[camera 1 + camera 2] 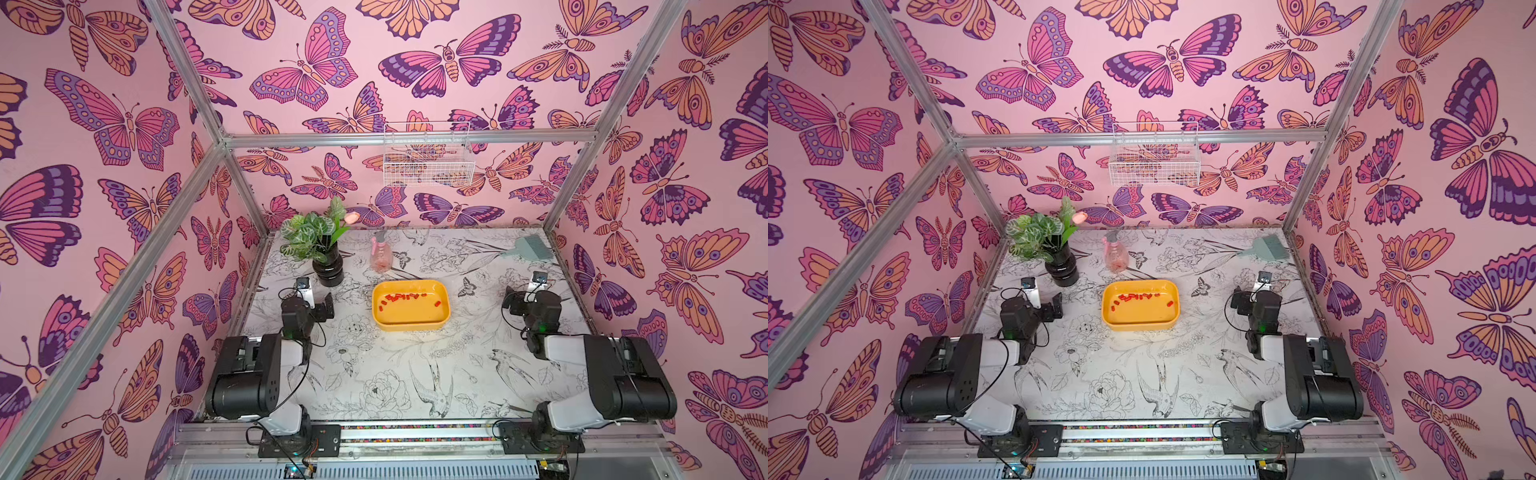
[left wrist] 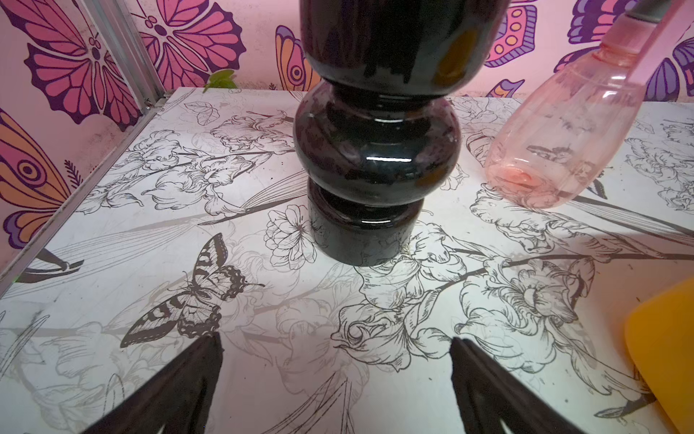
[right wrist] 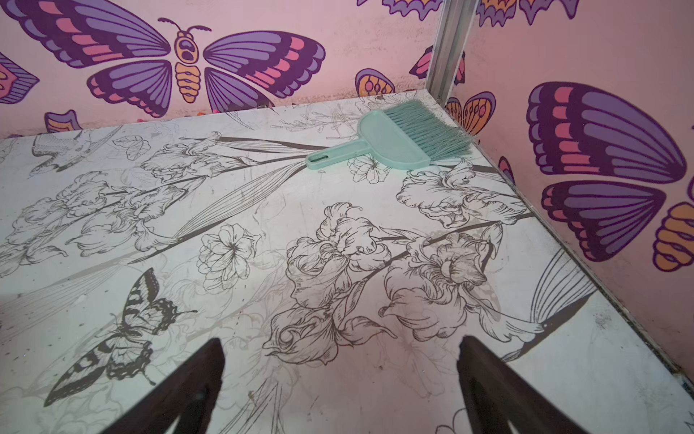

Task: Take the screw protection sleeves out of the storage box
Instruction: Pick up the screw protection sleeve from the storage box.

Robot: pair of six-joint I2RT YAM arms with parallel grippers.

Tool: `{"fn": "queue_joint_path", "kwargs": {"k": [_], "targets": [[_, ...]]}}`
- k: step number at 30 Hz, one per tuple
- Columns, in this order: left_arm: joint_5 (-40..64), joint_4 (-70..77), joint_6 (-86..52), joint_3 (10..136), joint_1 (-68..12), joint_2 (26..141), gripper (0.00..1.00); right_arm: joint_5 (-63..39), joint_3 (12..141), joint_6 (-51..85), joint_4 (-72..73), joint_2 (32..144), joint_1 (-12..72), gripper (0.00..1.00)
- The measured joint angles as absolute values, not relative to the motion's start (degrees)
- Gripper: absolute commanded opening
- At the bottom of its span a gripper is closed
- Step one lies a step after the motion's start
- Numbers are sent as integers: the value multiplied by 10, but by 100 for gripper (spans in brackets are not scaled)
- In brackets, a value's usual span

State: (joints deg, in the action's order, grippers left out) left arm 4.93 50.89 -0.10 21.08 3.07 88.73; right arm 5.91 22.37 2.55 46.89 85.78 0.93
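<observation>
The storage box (image 1: pixel 409 318) (yellow, shallow, with rounded corners) lies flat and open side up near the middle of the table (image 1: pixel 395 374), its long axis running left to right, parallel to the back wall. The screw protection sleeves (image 1: pixel 405 296) all lie inside it. Most form a loose row beside the far long wall, following the box's long axis, with one stray cap nearer the left short wall and one nearer the right. Which way any single cap points is too small to tell. The left gripper (image 1: pixel 327 307) is to the left of the box, apart from it and near the black vase (image 1: pixel 328 270), which holds a leafy plant (image 1: pixel 305 235). In the left wrist view its fingers (image 2: pixel 180 383) are spread wide with only bare table between them, the vase directly ahead and a yellow corner of the box at the edge of the frame. The right gripper (image 1: pixel 510 305) is to the right of the box, also apart from it. In the right wrist view its fingers (image 3: pixel 180 387) are likewise spread wide and hold nothing, facing the teal brush (image 3: pixel 394 139) in the far right corner. Neither gripper touches the box or the sleeves. A pink spray bottle (image 1: pixel 381 255) stands behind the box, and a white wire basket (image 1: pixel 428 162) hangs on the back wall.
</observation>
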Motion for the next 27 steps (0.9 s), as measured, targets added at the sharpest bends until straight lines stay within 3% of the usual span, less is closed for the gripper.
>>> {"fn": "queue_joint_path", "kwargs": {"k": [20, 27], "targets": [[18, 505, 2, 211, 15, 884, 100, 45, 224, 22, 467, 856, 9, 99], [-43, 406, 22, 222, -48, 740, 100, 30, 335, 34, 222, 727, 10, 99]]}}
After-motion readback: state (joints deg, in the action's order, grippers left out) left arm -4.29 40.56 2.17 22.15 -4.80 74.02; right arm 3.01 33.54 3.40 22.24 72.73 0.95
